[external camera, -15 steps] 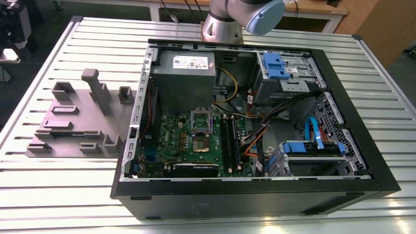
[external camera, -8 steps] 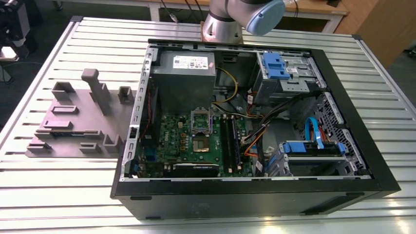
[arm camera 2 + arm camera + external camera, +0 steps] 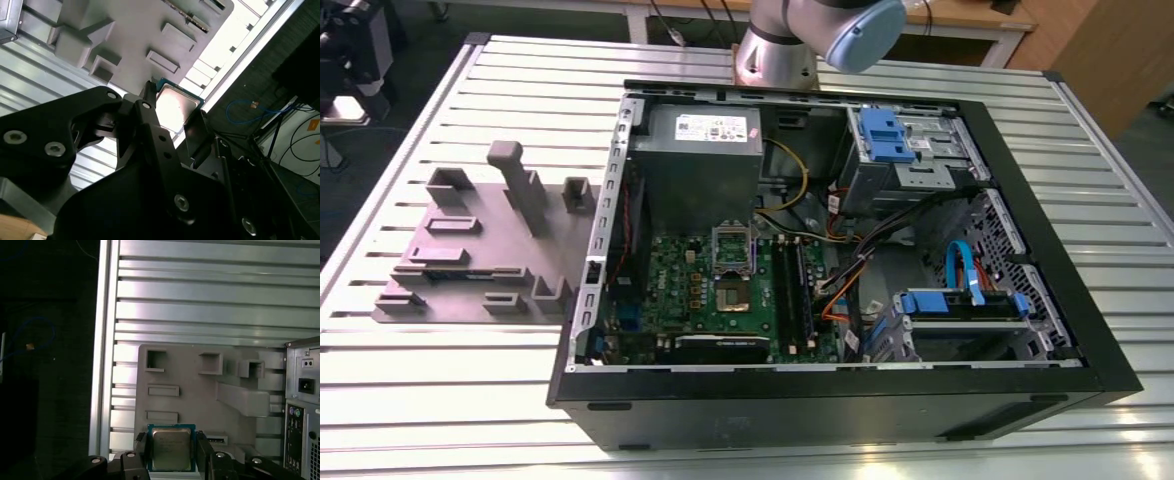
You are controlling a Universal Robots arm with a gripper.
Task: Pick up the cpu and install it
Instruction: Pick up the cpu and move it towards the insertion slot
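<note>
We judge the pick done — the black gripper [image 3: 172, 444] grasps the small square silvery-topped cpu [image 3: 171, 450] above the grey moulded tray [image 3: 200, 390] on the slatted metal bench [image 3: 200, 300] — installation remains.

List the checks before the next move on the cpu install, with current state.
1. cpu between the hand's fingers: ok, one finger at each of two opposite edges in both wrist views.
2. cpu square to the fingers: ok in the first wrist view.
3. cpu lifted off the grey fixture: ok.
4. Case side open, motherboard exposed: ok.
5. Socket frame open and ready: ok.
</note>
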